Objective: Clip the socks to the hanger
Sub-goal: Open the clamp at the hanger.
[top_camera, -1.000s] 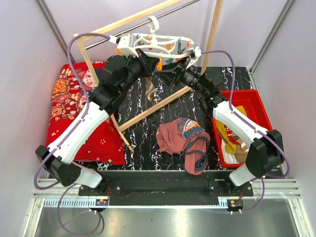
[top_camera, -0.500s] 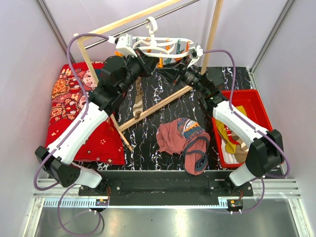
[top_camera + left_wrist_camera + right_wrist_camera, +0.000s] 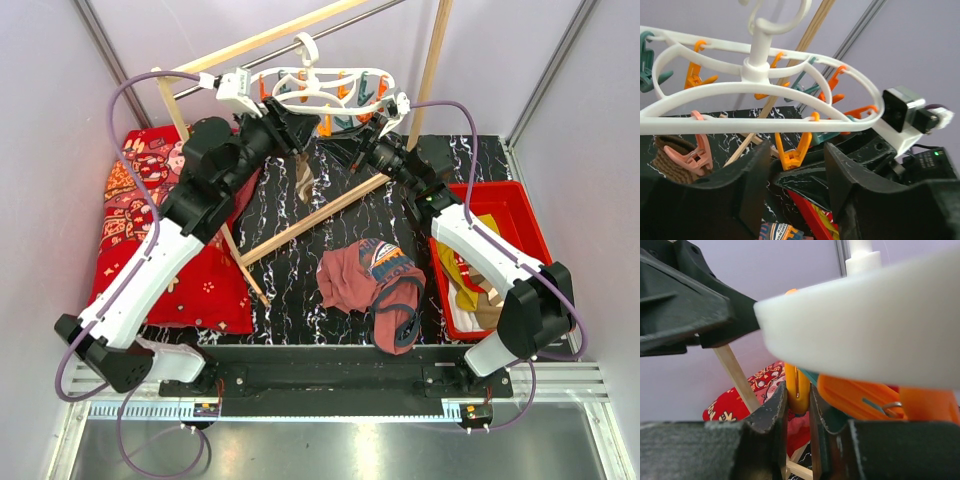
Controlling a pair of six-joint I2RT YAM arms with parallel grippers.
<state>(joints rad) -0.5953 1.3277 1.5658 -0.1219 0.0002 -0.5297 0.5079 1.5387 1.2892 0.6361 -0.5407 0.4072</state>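
The white oval hanger (image 3: 325, 88) hangs by its hook from the rack rail, and its rings fill the left wrist view (image 3: 760, 87). A brown-and-tan striped sock (image 3: 303, 182) hangs from it, held in a pink peg (image 3: 696, 150) with the sock's top below the peg (image 3: 667, 161). My left gripper (image 3: 293, 125) is open and empty under the hanger, and an orange peg (image 3: 795, 150) hangs just above the gap between its fingers (image 3: 799, 156). My right gripper (image 3: 347, 142) is shut on that same orange peg (image 3: 799, 387) under the ring. More socks, one mustard yellow (image 3: 462, 268), lie in the red bin.
The red bin (image 3: 500, 188) stands at the right. A rust-maroon garment (image 3: 365, 278) lies in the middle front. A red cartoon-print cushion (image 3: 150, 230) lies at the left. The wooden rack's poles (image 3: 310, 218) cross the black marbled table under both arms.
My left arm has drawn back to the left and up. The striped sock swung left half a second ago and now hangs under the hanger again. My right gripper stays at its peg.
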